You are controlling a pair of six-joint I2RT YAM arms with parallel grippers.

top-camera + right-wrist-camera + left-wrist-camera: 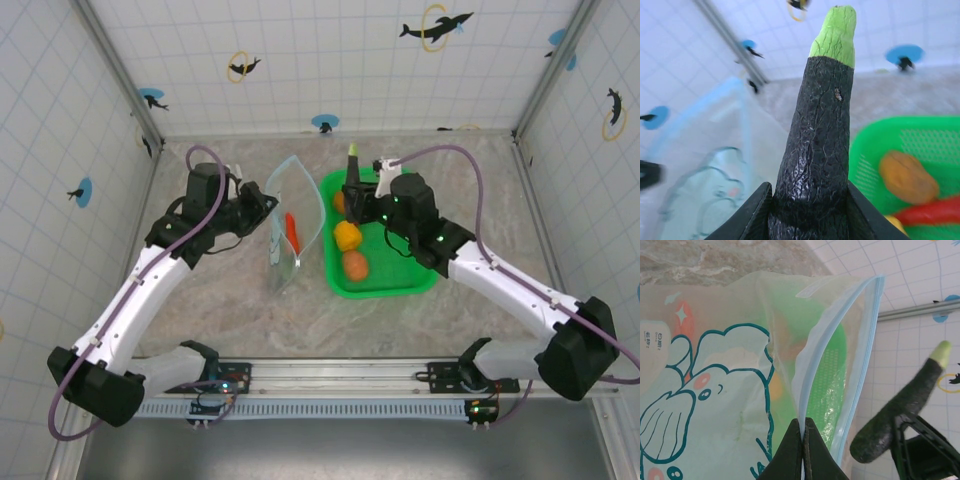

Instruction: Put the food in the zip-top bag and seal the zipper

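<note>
- Nearest the arm bases, a bare strip of table [300, 320] is seen. Plenty of room is left there for swinging the arms.
- A little farther, on the right, the green basket [425, 285] is set down. Round orange pieces [355, 265] of food are lying in it, waiting to be picked.
- Just left of the basket, the zip-top bag [283, 265] is held up with its mouth pulled open. One red piece [291, 232] can be seen inside it.
- The bag looks thin, soft and slippery, so it may fold or sag. It is best held by the zipper [812, 360], the stiffer blue strip along its edge.
- The left gripper [802, 437] is closed tight on that strip, and one lip of the mouth is pinched between its fingers.
- A bit farther, the right gripper [810, 215] is opening around the fat end of the dark toy vegetable [822, 130]. The green tip is pointed up.
- The vegetable looks light and firm, but it gets thinner toward the tip. It could slide if it were held higher up.
- It is lifted over the far left part of the basket, near the bag's mouth but not touching it.
- The basket's wall and the bag's right lip are the edges to be cleared. The open mouth looks narrow.
- Farthest away, the tiled wall [330, 70] is well apart from everything.
</note>
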